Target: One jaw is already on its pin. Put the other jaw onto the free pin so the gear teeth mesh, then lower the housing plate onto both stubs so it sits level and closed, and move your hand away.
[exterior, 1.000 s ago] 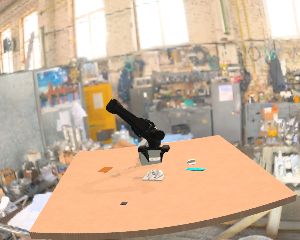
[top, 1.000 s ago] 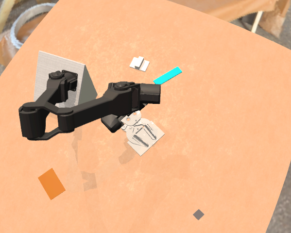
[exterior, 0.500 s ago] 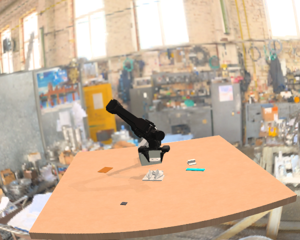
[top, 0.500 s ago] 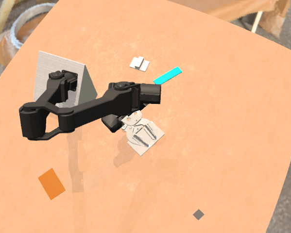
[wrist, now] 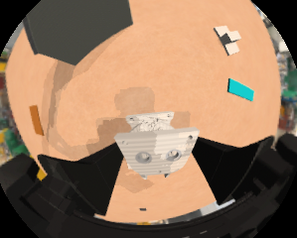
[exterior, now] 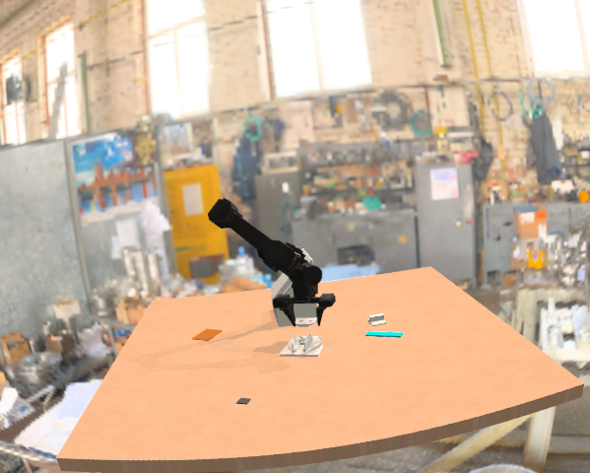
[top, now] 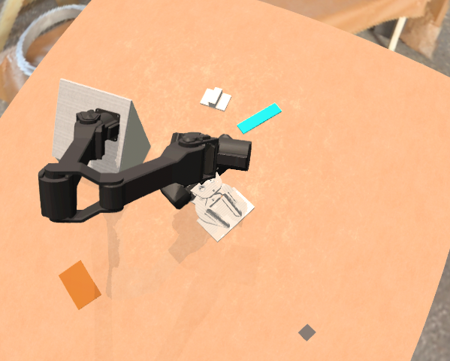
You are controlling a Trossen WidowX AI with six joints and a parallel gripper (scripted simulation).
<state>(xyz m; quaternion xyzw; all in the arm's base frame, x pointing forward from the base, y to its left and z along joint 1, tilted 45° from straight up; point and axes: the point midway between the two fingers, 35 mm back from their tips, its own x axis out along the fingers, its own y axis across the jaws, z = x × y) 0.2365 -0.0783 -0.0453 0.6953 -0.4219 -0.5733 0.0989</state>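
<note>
My gripper (exterior: pixel 306 322) (wrist: pixel 156 141) is shut on the white housing plate (top: pixel 209 188) (wrist: pixel 159 150), one black finger at each side edge. The plate has two large round holes and hangs above the white base (top: pixel 218 235) (exterior: pixel 299 354) (wrist: pixel 167 116), apart from it in the exterior view. Two pale jaws stand on the base, one jaw (top: pixel 218 218) (exterior: pixel 294 344) beside the other jaw (top: pixel 232 205) (exterior: pixel 310 342), their tips side by side. In the wrist view the plate hides much of the base. Whether the gear teeth mesh is too small to tell.
A small white bracket (top: pixel 217 98) (exterior: pixel 376 319) and a cyan strip (top: pixel 259 118) (exterior: pixel 383 334) (wrist: pixel 240 89) lie to one side. An orange rectangle (top: pixel 80 284) (exterior: pixel 207 334) lies on the other side. A small grey square (top: pixel 306 332) (exterior: pixel 242 401) lies farther off. A grey wedge (wrist: pixel 78 30) stands behind the arm.
</note>
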